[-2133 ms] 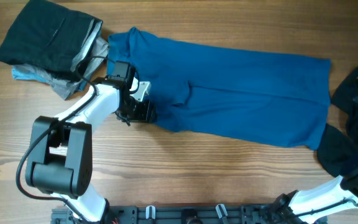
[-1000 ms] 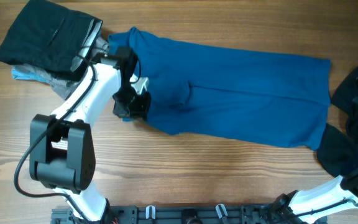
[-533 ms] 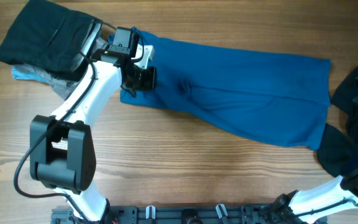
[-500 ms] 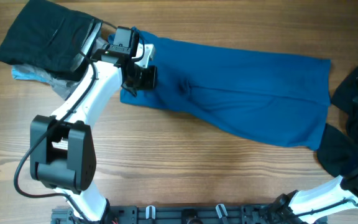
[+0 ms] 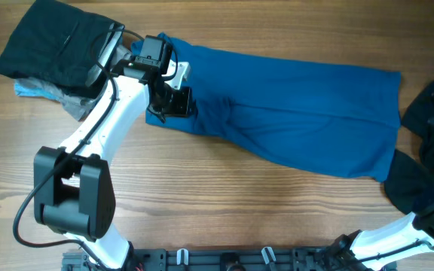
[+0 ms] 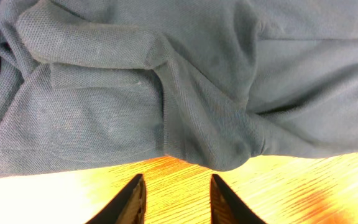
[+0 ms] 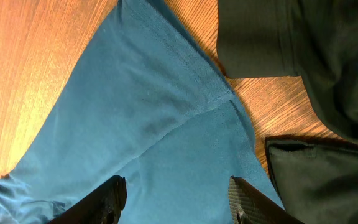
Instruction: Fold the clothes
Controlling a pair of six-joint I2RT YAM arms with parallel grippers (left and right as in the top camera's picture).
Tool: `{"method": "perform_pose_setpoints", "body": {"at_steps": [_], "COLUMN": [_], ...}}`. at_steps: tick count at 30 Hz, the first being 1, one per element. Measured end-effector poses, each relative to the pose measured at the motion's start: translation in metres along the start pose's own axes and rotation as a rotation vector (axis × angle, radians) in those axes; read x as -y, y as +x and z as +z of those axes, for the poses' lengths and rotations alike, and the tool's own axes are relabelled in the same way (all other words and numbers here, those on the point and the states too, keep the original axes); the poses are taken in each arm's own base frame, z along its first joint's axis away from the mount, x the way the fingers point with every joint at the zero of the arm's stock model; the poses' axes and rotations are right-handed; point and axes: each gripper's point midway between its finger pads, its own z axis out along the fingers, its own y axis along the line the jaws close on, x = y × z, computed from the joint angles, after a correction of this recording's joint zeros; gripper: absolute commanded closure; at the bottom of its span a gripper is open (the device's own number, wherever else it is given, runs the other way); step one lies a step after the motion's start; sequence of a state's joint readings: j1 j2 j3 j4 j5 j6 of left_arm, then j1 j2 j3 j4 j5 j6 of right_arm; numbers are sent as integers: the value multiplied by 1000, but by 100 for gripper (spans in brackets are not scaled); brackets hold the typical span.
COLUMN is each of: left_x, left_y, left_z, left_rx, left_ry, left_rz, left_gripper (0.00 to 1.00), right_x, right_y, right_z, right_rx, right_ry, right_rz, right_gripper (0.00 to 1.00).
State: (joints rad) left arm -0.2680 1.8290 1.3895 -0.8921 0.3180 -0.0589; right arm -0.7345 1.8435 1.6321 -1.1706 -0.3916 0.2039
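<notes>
A long blue garment (image 5: 292,113) lies spread across the middle of the wooden table. In the overhead view my left gripper (image 5: 173,102) sits at its near left edge. In the left wrist view the left gripper (image 6: 176,182) is open and empty over bare wood, with the rumpled blue hem (image 6: 166,106) just ahead of the fingertips. My right gripper (image 7: 176,186) is open and empty above the garment's right end (image 7: 135,112), beside a dark garment (image 7: 303,56). I cannot make out the right gripper in the overhead view.
A pile of dark and grey clothes (image 5: 55,49) lies at the far left corner, close to my left arm. More dark clothes (image 5: 432,128) are heaped at the right edge. The right arm (image 5: 386,235) comes in from the front right.
My left gripper moved the garment's near left edge away from the front, so that corner now lies higher up. The gripper has since drawn back slightly and is open. The right side is unchanged.
</notes>
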Motion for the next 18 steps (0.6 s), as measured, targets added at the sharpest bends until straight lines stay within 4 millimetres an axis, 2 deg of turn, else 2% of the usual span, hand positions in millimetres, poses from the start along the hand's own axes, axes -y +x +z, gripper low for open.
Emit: {"method": "perform_pose_setpoints", "body": {"at_steps": [4, 7, 10, 12, 16, 18], "left_x": [1, -4, -11, -12, -4, 2], "left_y": [5, 17, 32, 36, 30, 27], "left_z": [10, 27, 45, 52, 57, 60], "left_rx": [-4, -35, -95, -112, -88, -75], "left_ry": [2, 0, -7, -6, 3, 10], "left_rz": [18, 21, 1, 7, 36, 58], "left_gripper": [63, 64, 44, 36, 37, 43], "right_x": [0, 0, 0, 0, 0, 0], "right_y": [0, 0, 0, 0, 0, 0], "right_z": [0, 0, 0, 0, 0, 0], "right_rx": [0, 0, 0, -1, -1, 0], "right_ry": [0, 0, 0, 0, 1, 0], "right_rz": [0, 0, 0, 0, 0, 0], "right_gripper": [43, 43, 43, 43, 43, 43]}}
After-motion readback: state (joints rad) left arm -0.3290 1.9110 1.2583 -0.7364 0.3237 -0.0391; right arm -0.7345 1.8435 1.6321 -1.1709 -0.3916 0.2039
